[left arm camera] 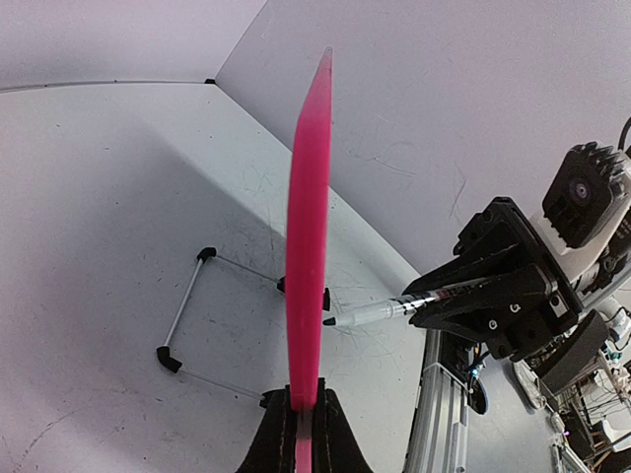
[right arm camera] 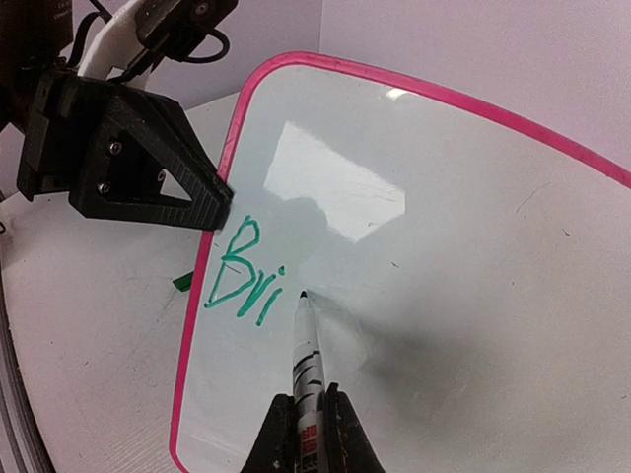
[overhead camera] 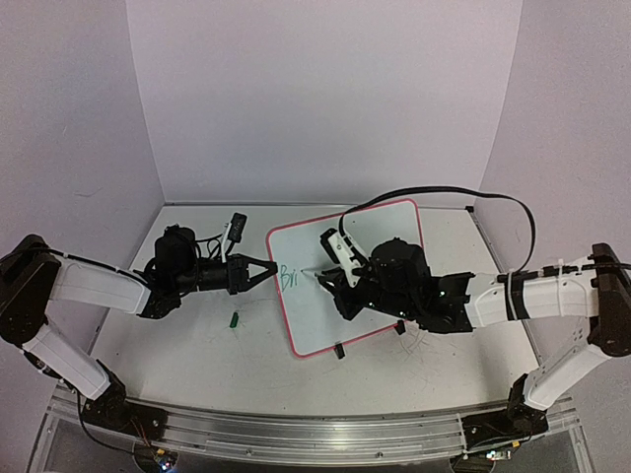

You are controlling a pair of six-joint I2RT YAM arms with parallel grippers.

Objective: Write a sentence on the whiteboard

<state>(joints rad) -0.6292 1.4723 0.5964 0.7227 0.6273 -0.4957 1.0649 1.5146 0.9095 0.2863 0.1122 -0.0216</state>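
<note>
The whiteboard (overhead camera: 311, 320), white with a pink frame, stands tilted at the table's middle. It shows edge-on in the left wrist view (left arm camera: 308, 227) and fills the right wrist view (right arm camera: 454, 246). Green letters "Bri" (right arm camera: 242, 271) sit near its left edge, also in the top view (overhead camera: 288, 277). My left gripper (overhead camera: 264, 269) is shut on the board's left edge (left arm camera: 306, 409). My right gripper (overhead camera: 330, 272) is shut on a marker (right arm camera: 308, 360). The marker's tip sits at the board surface just right of "Bri". I cannot tell whether it touches.
A small green cap (overhead camera: 234, 318) lies on the table left of the board. A wire stand with black feet (left arm camera: 187, 315) rests behind the board. A black cable (overhead camera: 444, 192) loops over the right arm. Lilac walls close in the back and sides.
</note>
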